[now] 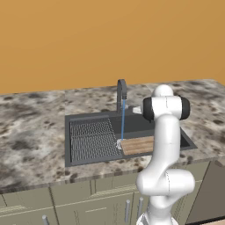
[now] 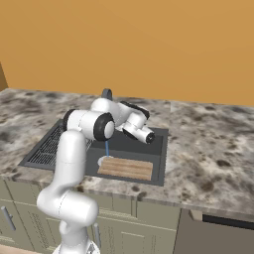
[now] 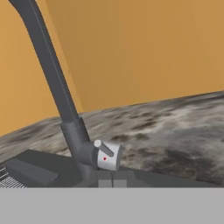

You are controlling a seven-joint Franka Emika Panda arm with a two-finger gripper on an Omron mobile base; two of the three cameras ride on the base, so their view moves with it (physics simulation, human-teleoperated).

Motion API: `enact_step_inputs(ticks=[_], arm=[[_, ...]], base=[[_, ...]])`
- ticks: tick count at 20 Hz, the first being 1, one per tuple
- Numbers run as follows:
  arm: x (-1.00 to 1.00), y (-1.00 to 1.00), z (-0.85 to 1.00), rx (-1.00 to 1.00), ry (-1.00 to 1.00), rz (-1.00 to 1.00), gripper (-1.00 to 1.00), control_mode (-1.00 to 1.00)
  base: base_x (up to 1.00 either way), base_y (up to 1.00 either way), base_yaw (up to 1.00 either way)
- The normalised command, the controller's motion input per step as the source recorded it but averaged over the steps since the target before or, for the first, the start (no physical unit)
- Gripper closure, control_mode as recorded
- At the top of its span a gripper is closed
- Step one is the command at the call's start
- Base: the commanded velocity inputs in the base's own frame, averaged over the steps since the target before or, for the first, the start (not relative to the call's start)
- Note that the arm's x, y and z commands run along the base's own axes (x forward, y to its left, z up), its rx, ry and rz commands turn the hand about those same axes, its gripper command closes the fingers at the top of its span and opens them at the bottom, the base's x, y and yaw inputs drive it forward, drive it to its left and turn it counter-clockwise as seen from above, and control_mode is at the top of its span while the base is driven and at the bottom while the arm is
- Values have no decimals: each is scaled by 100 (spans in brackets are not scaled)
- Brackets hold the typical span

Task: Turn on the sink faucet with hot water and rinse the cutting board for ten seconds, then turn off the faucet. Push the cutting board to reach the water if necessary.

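The gripper [image 3: 112, 183] sits low at the foot of the slim dark grey metal faucet [image 3: 65, 105], its two small dark finger tips side by side and all but touching, so it reads as closed on nothing. Straight ahead of it and just above the tips is the faucet's small side lever [image 3: 106, 154], a short pale stub on a light barrel with a red dot, angled up and away to the gripper's left. That lever is the nearest thing to it, and I judge the next move turns on it. Off to the gripper's side and below, the thin light-blue stream of water [image 1: 123, 123] is running, landing just off the back left corner of the flat light-brown wooden cutting board [image 2: 125, 167], which lies in the basin of the dark grey rectangular sink [image 2: 159, 155], long axis across the basin
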Motion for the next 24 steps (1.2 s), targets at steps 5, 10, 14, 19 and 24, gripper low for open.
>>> enact_step_inputs(ticks=[5,10,14,19,24], arm=[[0,-10,0,0,0,0,100,-100],[0,-10,1,0,0,0,100,-100],[0,-1,1,0,0,0,100,-100],[9,0,4,0,0,0,100,-100],[13,-2,8,0,0,0,100,-100]], base=[[0,0,0],[0,0,0],[0,0,0],[0,0,0],[0,0,0]])
